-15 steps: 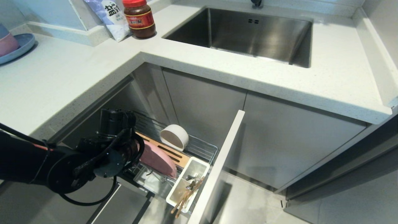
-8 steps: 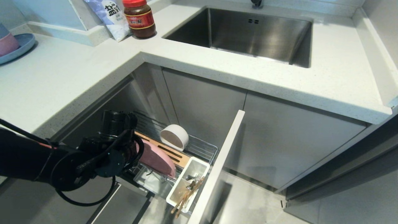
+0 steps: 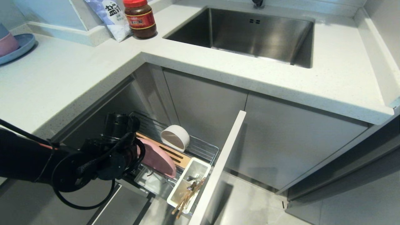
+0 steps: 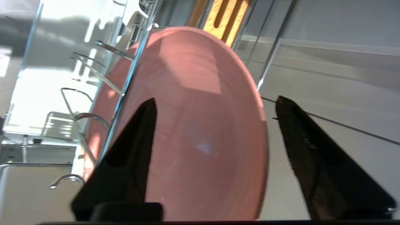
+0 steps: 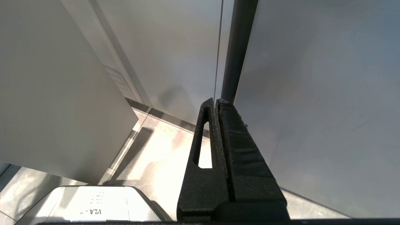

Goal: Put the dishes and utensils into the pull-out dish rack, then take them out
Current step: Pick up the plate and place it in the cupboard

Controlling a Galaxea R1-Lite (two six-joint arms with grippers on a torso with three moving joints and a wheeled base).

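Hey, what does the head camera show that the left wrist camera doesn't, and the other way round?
Head view only: the cream-white bowl, the cutlery tray with chopsticks, the sink and the sauce jar.
Left wrist view only: the left gripper open, one of its fingers on each side of the plate's rim.
Both: the pink plate on edge in the wire dish rack.

Pink plate (image 3: 156, 157) upright in rack (image 3: 200, 150), L arm (image 3: 93, 162) prob touching
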